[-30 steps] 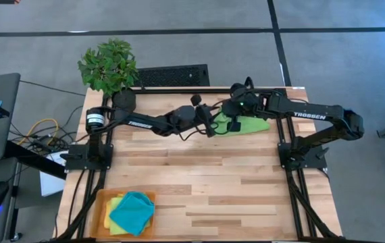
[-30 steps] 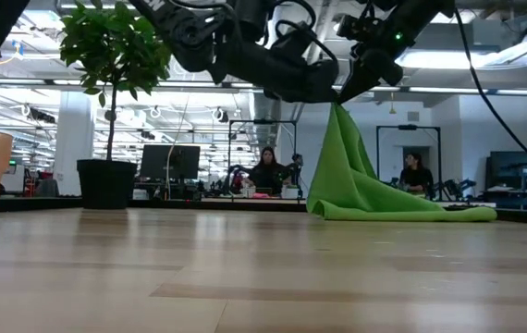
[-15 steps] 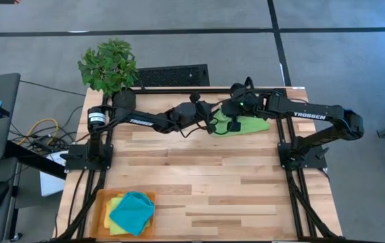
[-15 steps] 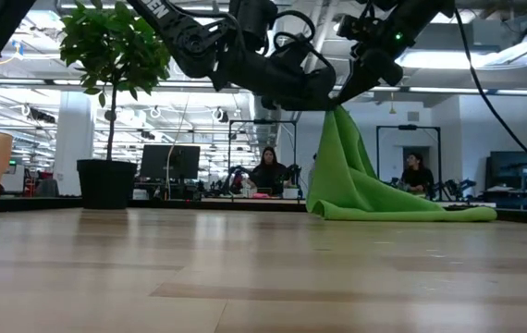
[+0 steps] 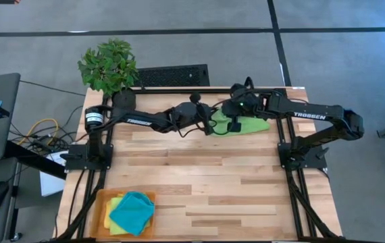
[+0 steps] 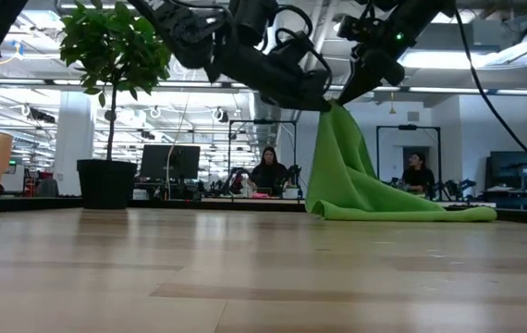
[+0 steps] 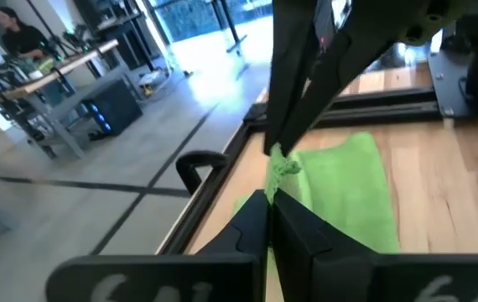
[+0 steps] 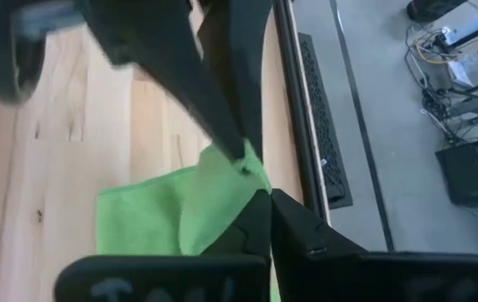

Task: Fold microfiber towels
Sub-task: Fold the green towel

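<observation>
A lime green towel (image 5: 250,125) lies at the table's far right. One part of it is raised to a peak (image 6: 335,109) and the rest is spread on the wood (image 6: 402,211). My left gripper (image 5: 214,123) and my right gripper (image 5: 232,123) meet tip to tip at that peak, both shut on the cloth. The teal towel (image 5: 132,210) lies on top of a yellow one (image 5: 115,201) in the orange tray (image 5: 99,217) at the near left. The second lime green towel barely shows under them. My left gripper pinches the towel's raised tip (image 7: 283,170) between its two fingers, coming about level from the table's left; one layer or several, I cannot tell. The cloth hangs below the fingers down to the table. My right gripper pinches the same raised tip (image 8: 241,159) between its two fingers, coming from the table's right and slanting down. The towel falls from the tip in a loose cone (image 6: 342,166), and its lower part rests on the wood.
A potted plant (image 5: 109,65) stands at the far left corner. A black grille (image 5: 172,74) lies just beyond the far edge. Bare wood (image 5: 206,169) fills the table's middle and near right. People sit at desks in the room behind (image 6: 268,171).
My left gripper has moved a little toward the table's left and down, closing on the towel's peak beside my right gripper. The raised cloth now spreads slightly more toward the table's left. My right gripper has stayed where it was.
</observation>
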Tool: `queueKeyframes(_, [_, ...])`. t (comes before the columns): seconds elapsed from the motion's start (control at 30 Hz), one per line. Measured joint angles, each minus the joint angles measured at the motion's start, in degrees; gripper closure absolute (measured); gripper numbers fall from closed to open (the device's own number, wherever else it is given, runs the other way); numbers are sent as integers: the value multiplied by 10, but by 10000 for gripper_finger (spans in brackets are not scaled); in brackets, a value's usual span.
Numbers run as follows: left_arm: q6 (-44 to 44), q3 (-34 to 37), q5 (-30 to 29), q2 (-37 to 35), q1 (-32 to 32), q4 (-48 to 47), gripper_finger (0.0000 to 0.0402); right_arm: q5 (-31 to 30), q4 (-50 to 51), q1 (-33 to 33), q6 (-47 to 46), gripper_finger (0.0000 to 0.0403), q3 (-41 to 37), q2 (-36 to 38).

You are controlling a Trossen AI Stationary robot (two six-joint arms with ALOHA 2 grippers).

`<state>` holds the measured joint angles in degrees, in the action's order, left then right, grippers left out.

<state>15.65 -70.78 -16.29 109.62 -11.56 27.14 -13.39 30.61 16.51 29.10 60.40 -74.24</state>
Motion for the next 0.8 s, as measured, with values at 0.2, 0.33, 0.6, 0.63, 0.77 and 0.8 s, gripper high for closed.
queueKeyframes(0.2, [13,0,-1,-34,4,-76,401,0,5,0,-21,346,0,0])
queueKeyframes(0.33, [31,0,-1,-43,4,-87,401,27,9,0,-52,326,1,-3])
queueKeyframes(0.6, [54,0,25,-44,5,-84,401,42,21,1,-62,275,1,-42])
queueKeyframes(0.63, [59,0,25,-44,6,-85,401,42,21,1,-62,269,1,-48])
queueKeyframes(0.77, [76,1,22,-60,12,-91,401,41,24,9,-62,251,1,-71])
queueKeyframes(0.8, [80,1,21,-70,14,-100,401,41,25,13,-62,249,1,-75])
